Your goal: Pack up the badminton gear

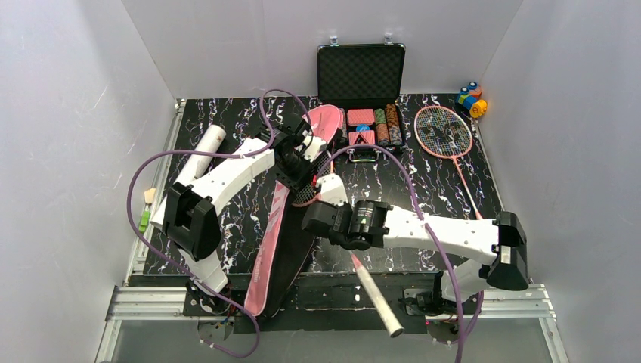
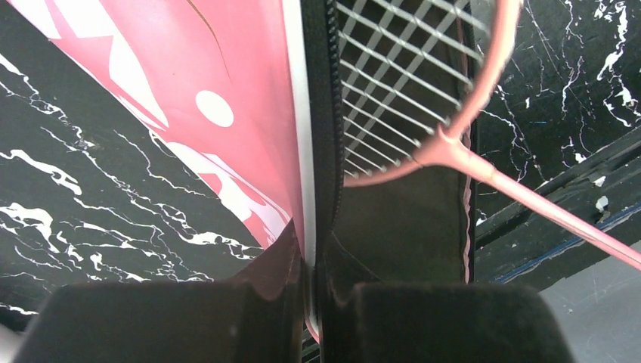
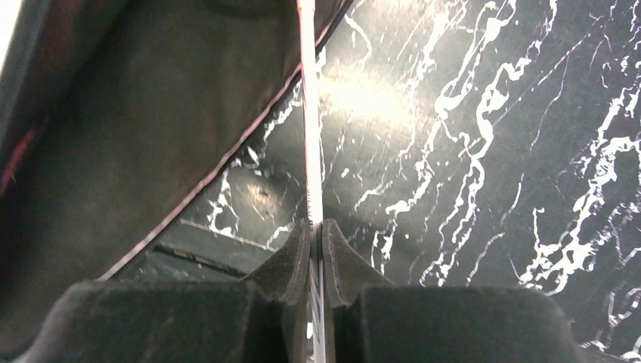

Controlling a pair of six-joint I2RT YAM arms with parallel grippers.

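Pink on one face and black inside, the long racket-shaped fabric bag (image 1: pixel 266 246) lies lengthwise on the black, white-veined marble tabletop (image 1: pixel 442 189). Its narrow end hangs over the near edge between the arm bases, and its wide end points toward the far side.

We see the left gripper (image 2: pixel 311 272) closed tight on the bag's zippered rim, with the pink flap pinched between its pads. Just past that rim, the strung head of a thin pink-framed badminton racket (image 2: pixel 453 147) sits over the bag's dark lining.

The right gripper (image 3: pixel 316 234) is clamped on this racket's slim shaft. From above, the racket's white-wrapped handle slants out beyond the near edge of the tabletop.

A second pink-framed racket (image 1: pixel 444 130) lies flat on the right side of the tabletop, its handle end reaching under the right arm. A long white tube (image 1: pixel 205 147) rests at the far left, beside the left arm.

At the back, an open black case of poker chips (image 1: pixel 361 76) stands next to the bag's wide end. A few small colourful toy blocks (image 1: pixel 472 98) sit in the far right corner.
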